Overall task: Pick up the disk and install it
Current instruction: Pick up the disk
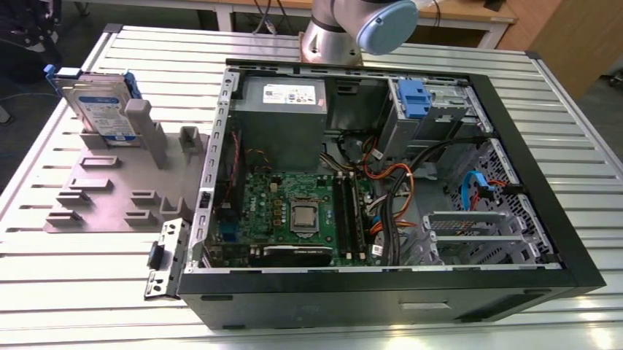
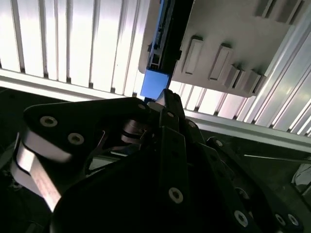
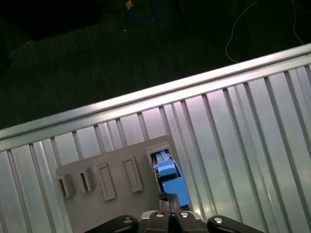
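On the ribbed silver table (image 1: pixel 78 292), whose long metal slats run across the exterior view, a grey holder plate (image 1: pixel 117 182) sits toward that view's left. The disk (image 1: pixel 98 102) stands upright on edge in a slot at the plate's far end, with its blue carrier around it. Beside the plate lies an open black computer case (image 1: pixel 341 299) with its green motherboard (image 1: pixel 292 211) exposed. The arm's base (image 1: pixel 331 44) rises at the table's far side, with light wooden furniture (image 1: pixel 559 36) behind. In the first wrist view the gripper (image 3: pixel 168 198) hangs over the disk's (image 3: pixel 167 174) blue end, close to it. Past the table rim lies dark floor (image 3: pixel 97 48) with loose cables (image 3: pixel 243 24). The gripper is closed.
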Robot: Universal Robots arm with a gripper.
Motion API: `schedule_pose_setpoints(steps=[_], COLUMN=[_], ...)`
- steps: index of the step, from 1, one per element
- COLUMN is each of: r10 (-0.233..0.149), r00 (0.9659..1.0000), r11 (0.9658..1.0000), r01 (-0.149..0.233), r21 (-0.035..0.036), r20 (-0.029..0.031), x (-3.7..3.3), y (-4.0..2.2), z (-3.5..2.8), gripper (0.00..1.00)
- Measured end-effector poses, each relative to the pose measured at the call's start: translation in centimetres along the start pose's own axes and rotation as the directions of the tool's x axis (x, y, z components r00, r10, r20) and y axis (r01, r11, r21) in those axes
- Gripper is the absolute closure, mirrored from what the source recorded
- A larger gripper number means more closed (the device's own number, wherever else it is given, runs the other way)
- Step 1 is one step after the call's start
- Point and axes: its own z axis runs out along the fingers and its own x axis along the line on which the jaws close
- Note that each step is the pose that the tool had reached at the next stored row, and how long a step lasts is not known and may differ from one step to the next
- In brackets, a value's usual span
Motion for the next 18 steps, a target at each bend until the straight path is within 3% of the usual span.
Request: schedule_pose_setpoints(steps=[3,6,9,11,13,14,18], r10=[-0.054,-0.102,-0.112,-0.114,-0.117,-0.13,-0.197], r00=[0.9985,0.9948,0.9937,0.9935,0.9931,0.9915,0.9804], r11=[0.9985,0.9948,0.9937,0.9935,0.9931,0.9915,0.9804], r01=[0.054,0.102,0.112,0.114,0.117,0.13,0.197], r21=[-0.0015,-0.0029,-0.0032,-0.0031,-0.0035,-0.0037,-0.0058], r20=[-0.001,-0.0019,-0.0023,-0.0023,-0.0025,-0.0026,-0.0037], x=[0.0,0.0,-0.24,-0.29,-0.29,-0.29,-0.29], y=[0.0,0.0,0.07,0.07,0.07,0.06,0.07], z=[0.1,0.2,0.33,0.36,0.38,0.4,0.58], gripper=[0.89,0.89,0.89,0.83,0.71,0.71,0.47])
